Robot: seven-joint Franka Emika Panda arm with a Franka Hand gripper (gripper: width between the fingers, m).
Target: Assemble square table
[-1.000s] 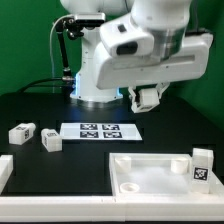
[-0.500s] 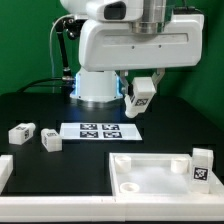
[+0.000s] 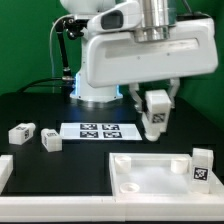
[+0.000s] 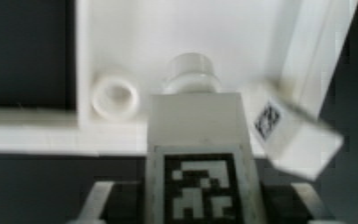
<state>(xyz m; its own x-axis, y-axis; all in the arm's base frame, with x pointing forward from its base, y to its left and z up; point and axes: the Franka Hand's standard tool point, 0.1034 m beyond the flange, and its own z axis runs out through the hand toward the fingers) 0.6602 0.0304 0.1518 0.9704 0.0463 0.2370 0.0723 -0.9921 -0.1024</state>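
Note:
My gripper [image 3: 155, 108] is shut on a short white table leg [image 3: 156, 112], which hangs nearly upright with its tag facing out, above the square tabletop slab [image 3: 150, 178]. The slab lies underside up at the front of the exterior view's right. One leg [image 3: 202, 166] stands in the slab's right corner. In the wrist view the held leg [image 4: 197, 110] runs out from between the fingers [image 4: 110, 195], its threaded tip over the slab [image 4: 140, 40] near a round socket [image 4: 114, 95]. The standing leg [image 4: 300, 135] is close beside it.
Two loose legs [image 3: 20, 132] [image 3: 50, 141] lie on the black table at the exterior view's left. The marker board [image 3: 98, 130] lies to the right of them, in front of the robot base [image 3: 95, 85]. A white edge [image 3: 4, 170] shows at the front left.
The arm has swung toward the exterior view's right with the leg, which has turned from tilted to nearly upright above the slab. The grip has not changed.

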